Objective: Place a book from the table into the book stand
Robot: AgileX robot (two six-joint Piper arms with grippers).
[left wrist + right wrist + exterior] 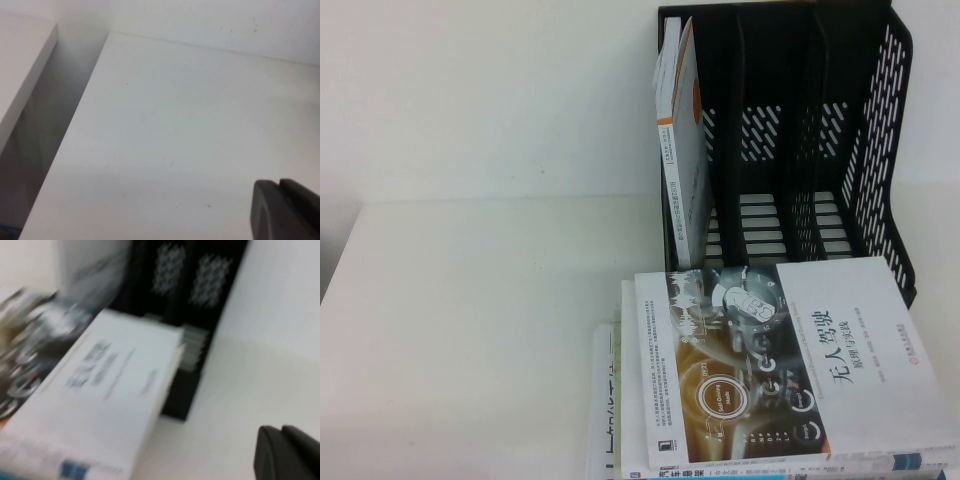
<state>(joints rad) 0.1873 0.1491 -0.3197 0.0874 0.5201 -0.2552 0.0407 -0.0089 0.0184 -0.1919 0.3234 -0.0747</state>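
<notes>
We have one book (682, 150) standing in the stand's (880, 150) left slot. Next, lift the top book (790, 350) off the near stack. Left gripper (287, 210) clenched, empty, over bare table (175, 125); right gripper (287, 452) near the stand, state untellable.

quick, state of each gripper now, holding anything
left gripper: shut, empty, over the bare table.
right gripper: cannot be told; beside the top book, not touching it.

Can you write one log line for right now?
book stand: one book in leftmost slot | stack of books: on table | left gripper: shut, over table | right gripper: near stack
</notes>
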